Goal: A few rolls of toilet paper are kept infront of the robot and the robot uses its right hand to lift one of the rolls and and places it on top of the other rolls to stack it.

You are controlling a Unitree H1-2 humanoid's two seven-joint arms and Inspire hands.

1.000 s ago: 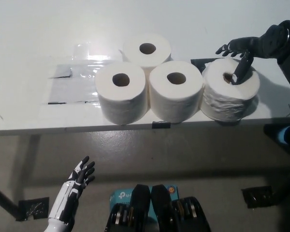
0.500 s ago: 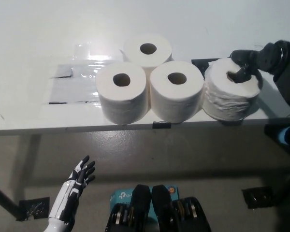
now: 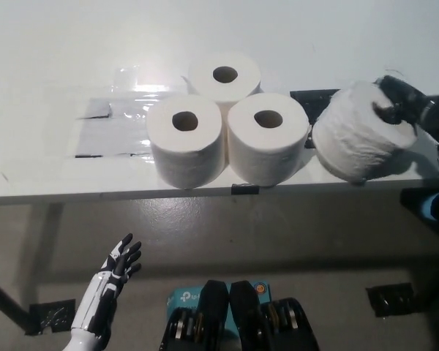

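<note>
Gripped roll (image 3: 358, 139): near the table's front edge toward its right end, tilted, core axis leaning up and to the right, the open end facing the black right hand (image 3: 396, 102). Clamped by that hand at its top right rim, fingers closed on the paper at the core. Lower edge looks to be touching or just clear of the table (image 3: 44, 73); cannot tell which.

Just beside it to the left, three upright rolls in a tight cluster, cores pointing straight up: front right roll (image 3: 268, 139), front left roll (image 3: 185, 141), back roll (image 3: 224, 77) behind and between them.

Step in hand, by judgement: lifting the picked roll. Next move calls for raising it clear and carrying it right, away from the cluster.

White left hand (image 3: 115, 272) resting below the front edge at lower left, fingers spread, holding nothing.
</note>
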